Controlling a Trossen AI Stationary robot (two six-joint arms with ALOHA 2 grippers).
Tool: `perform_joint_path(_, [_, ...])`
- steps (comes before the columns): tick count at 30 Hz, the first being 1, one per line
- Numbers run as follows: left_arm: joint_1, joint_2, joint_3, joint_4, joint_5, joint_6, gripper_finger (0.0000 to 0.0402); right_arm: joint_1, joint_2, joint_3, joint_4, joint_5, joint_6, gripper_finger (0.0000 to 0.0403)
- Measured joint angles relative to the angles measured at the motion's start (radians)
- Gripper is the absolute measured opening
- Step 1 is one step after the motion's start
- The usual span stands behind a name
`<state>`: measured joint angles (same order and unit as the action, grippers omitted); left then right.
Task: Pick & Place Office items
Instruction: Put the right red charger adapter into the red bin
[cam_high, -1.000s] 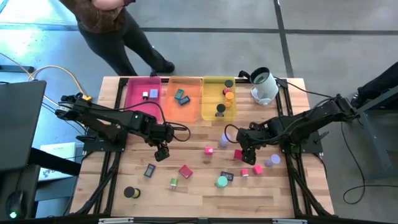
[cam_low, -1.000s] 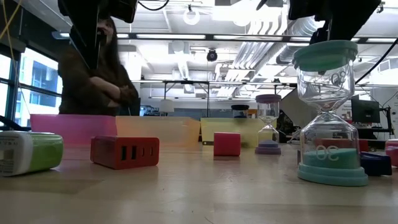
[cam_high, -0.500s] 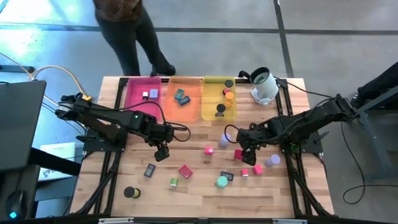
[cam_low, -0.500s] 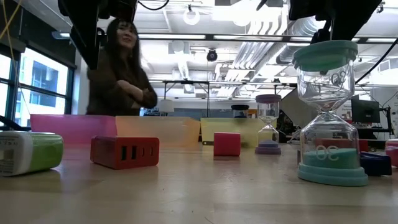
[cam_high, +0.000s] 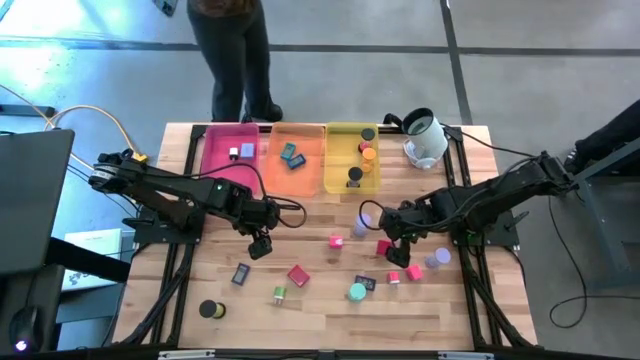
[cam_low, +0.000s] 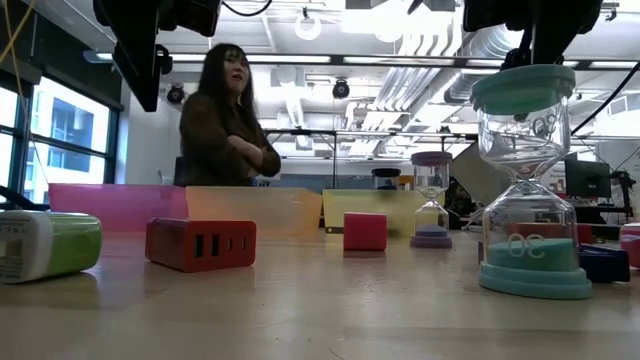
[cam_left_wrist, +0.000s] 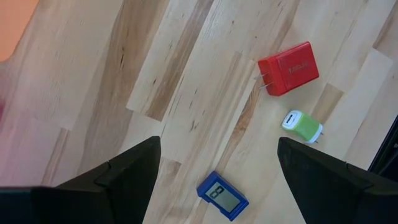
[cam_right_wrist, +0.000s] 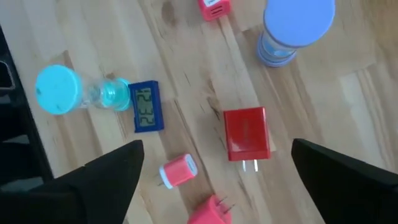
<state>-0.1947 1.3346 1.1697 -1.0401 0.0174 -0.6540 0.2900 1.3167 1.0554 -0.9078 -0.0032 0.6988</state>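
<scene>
1. Both grippers hang over the wooden table (cam_high: 310, 300) in the high view. Left gripper (cam_high: 260, 244) sits at the end of a bent arm that reaches in from the table's left edge. It hangs just above the small blue clock (cam_high: 241, 273). Right gripper (cam_high: 397, 250) sits at the end of an arm that reaches in from the table's right edge. It hangs over the red charger (cam_high: 383, 247). A person (cam_high: 235, 50) stands past the far edge, behind the pink tray (cam_high: 215, 160).
2. Low view: dark arm parts hang at the top corners. A red charger block (cam_low: 200, 244) and a teal sand timer (cam_low: 530, 180) stand on the table.
3. Left wrist view: its two dark fingers (cam_left_wrist: 112, 180) are spread wide apart and hold nothing. Between them lies the blue clock (cam_left_wrist: 222, 195).
4. Right wrist view: its fingers (cam_right_wrist: 106, 180) are spread wide and hold nothing. The red charger (cam_right_wrist: 247, 134) lies flat between them, untouched.
</scene>
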Motion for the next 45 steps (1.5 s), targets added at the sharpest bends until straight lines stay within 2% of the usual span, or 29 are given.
perform_joint_path(5, [0.0,0.0,0.0,0.0,0.0,0.0,0.0315,0.004,0.018,-0.018,-0.006,0.009,-0.074,0.0393])
perform_joint_path(23, [0.0,0.0,0.0,-0.008,0.0,0.0,0.0315,0.045,0.097,-0.17,0.142,0.028,-0.12,0.0364])
perform_joint_path(45, [0.0,0.0,-0.001,-0.021,0.003,0.0,0.0315,0.081,0.254,-0.17,0.197,0.024,-0.181,0.0366])
